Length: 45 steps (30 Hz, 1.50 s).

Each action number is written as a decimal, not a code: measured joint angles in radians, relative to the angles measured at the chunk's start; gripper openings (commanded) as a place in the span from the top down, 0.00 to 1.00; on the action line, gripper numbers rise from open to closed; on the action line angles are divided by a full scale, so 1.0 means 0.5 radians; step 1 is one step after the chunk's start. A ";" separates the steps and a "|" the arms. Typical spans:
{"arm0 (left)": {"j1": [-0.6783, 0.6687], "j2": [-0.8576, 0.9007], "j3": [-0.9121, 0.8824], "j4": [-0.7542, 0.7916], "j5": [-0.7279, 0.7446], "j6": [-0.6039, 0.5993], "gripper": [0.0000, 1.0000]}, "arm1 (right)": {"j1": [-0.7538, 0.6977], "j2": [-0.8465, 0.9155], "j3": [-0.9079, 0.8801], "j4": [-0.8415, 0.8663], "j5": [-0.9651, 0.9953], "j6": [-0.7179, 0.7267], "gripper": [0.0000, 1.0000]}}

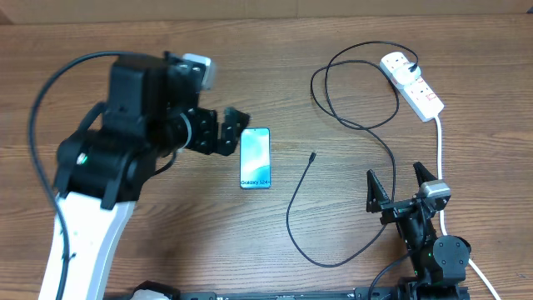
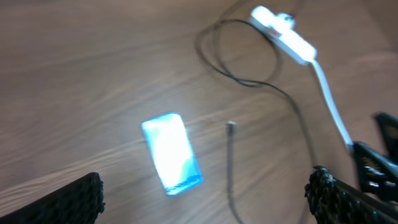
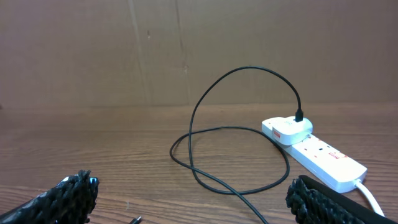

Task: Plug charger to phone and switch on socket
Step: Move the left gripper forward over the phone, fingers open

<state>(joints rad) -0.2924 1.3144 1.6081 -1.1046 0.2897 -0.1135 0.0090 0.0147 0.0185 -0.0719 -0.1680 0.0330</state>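
— So where does everything lie, and what worries you?

— Well, the phone (image 1: 256, 157) lies flat, screen up, about mid-table, a little to the left. The connector tip (image 1: 312, 156) of the charger cable (image 3: 249, 68) rests just to its right, apart from it. The cable loops back toward the far right corner, where it ends in a white adapter (image 3: 287, 130) already seated in the power strip (image 1: 416, 87).

— And the arms?

— Both are empty. The left gripper (image 1: 231, 127) hangs beside the phone's far left corner with its jaws spread wide. The right gripper (image 1: 396, 175) sits near the table's near right edge, equally wide, holding nothing.

— The risks, then?

— The tip is tiny and lies flat on the table (image 1: 125, 33). I think the fingers could close on bare wood or pinch the thin cable behind it, leaving the tip pointing off-axis. Nothing pins the phone, so a push at its port would probably slide it away unless the left arm braces it.

— Anything at the strip?

— The slack coils close to it, and the white lead (image 1: 439, 142) runs right past the right arm, so a reach could snag either. I can't tell how the switches are set.
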 measured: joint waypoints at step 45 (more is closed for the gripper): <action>-0.433 1.073 0.511 -0.641 -0.660 -0.854 0.00 | 0.000 0.000 0.000 0.000 0.000 0.001 0.00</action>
<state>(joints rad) -0.5087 1.8511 1.8637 -1.4250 -0.0402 -0.5404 0.0090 0.0147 0.0185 -0.0719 -0.1680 0.0334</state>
